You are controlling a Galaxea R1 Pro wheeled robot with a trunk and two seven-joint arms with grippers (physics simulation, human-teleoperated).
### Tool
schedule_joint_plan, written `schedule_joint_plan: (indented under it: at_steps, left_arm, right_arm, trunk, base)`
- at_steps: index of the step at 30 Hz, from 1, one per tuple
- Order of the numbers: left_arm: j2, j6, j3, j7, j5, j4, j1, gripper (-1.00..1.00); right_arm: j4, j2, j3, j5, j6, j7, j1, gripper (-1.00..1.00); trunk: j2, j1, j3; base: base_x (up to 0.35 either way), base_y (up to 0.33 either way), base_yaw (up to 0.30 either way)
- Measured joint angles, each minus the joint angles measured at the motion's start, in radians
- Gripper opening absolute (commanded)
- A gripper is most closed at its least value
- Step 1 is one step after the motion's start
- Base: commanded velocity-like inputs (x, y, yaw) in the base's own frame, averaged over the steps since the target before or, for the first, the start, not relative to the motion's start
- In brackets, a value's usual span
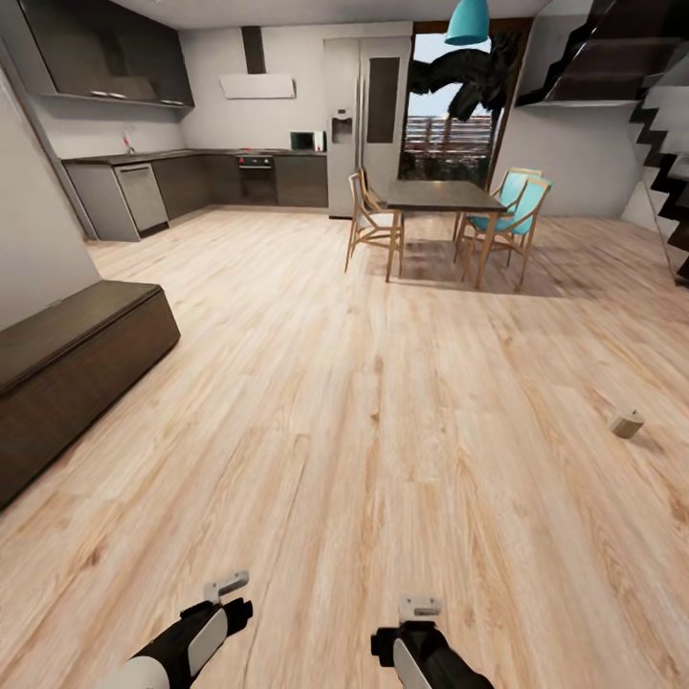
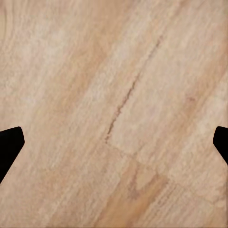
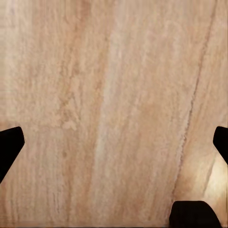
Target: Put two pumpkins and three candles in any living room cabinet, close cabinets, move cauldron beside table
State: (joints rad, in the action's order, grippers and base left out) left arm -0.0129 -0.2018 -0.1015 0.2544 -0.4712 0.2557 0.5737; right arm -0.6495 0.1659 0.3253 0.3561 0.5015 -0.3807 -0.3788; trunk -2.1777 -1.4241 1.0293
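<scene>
One candle [image 1: 627, 423], a stubby beige cylinder, stands upright on the plank floor at the right, well ahead of my arms. The long dark-brown cabinet [image 1: 77, 349] runs along the left wall with its fronts shut. Both arms hang low at the near edge of the head view. My left gripper [image 1: 228, 586] and right gripper [image 1: 420, 607] point down at bare floor. In each wrist view the dark fingertips [image 2: 9, 145] [image 3: 9, 145] stand far apart at the frame's sides with only wood planks between them, so both are open and empty. The pumpkins, cauldron and table are out of view.
A dining table [image 1: 445, 196] with wooden and teal chairs stands far ahead. Behind it are a fridge [image 1: 368, 115] and dark kitchen counters [image 1: 191, 177]. A staircase [image 1: 665, 163] rises at the right. Wide open floor lies between me and the candle.
</scene>
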Motion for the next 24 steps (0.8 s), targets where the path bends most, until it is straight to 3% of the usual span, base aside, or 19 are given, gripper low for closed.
schedule_joint_plan:
  at_steps: [6, 9, 24]
  left_arm:
    - [-0.018, -0.008, 0.000, 0.010, 0.007, -0.032, -0.001, 1.00]
    - [-0.032, -0.009, 0.001, 0.009, 0.009, -0.045, -0.001, 1.00]
    - [-0.035, -0.007, 0.000, 0.009, 0.011, -0.050, -0.001, 1.00]
  right_arm:
    - [0.033, 0.009, 0.024, -0.022, 0.022, -0.029, 0.024, 1.00]
    - [0.051, -0.001, 0.031, -0.042, 0.005, -0.026, 0.025, 1.00]
    - [0.071, -0.013, 0.024, -0.043, -0.079, -0.019, 0.025, 1.00]
  trunk:
    - [0.007, 0.004, -0.003]
    - [0.028, 0.015, -0.012]
    - [0.133, 0.073, -0.059]
  base:
    - [0.000, 0.000, 0.000]
    - [0.000, 0.000, 0.000]
    - [0.000, 0.000, 0.000]
